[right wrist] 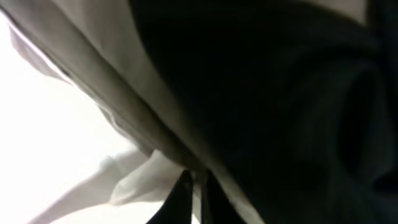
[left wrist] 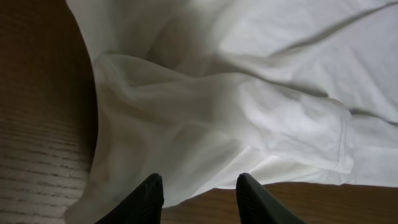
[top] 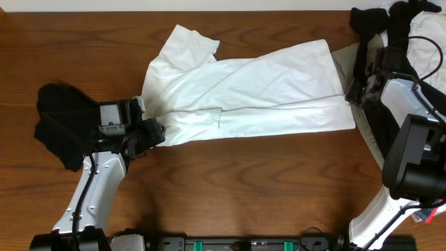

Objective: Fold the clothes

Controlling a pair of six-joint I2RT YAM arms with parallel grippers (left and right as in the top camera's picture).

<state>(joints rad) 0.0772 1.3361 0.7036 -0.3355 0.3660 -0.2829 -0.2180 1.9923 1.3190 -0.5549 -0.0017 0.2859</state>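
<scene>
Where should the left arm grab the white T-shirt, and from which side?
Probably the bunched near-left corner of the white T-shirt, approached low from the bare table side. There the layers pile into a raised lip, directly ahead of the left gripper, whose jaws stand open; elsewhere the cloth lies mostly flat.

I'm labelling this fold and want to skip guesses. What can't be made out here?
1. Whether the right gripper holds fabric: right wrist view is dark, blurred; overhead, its arm covers it.
2. White T-shirt, lower-left corner: overhead, under the left gripper.
3. Clothes pile at top right: cut off by the overhead frame edge.
</scene>
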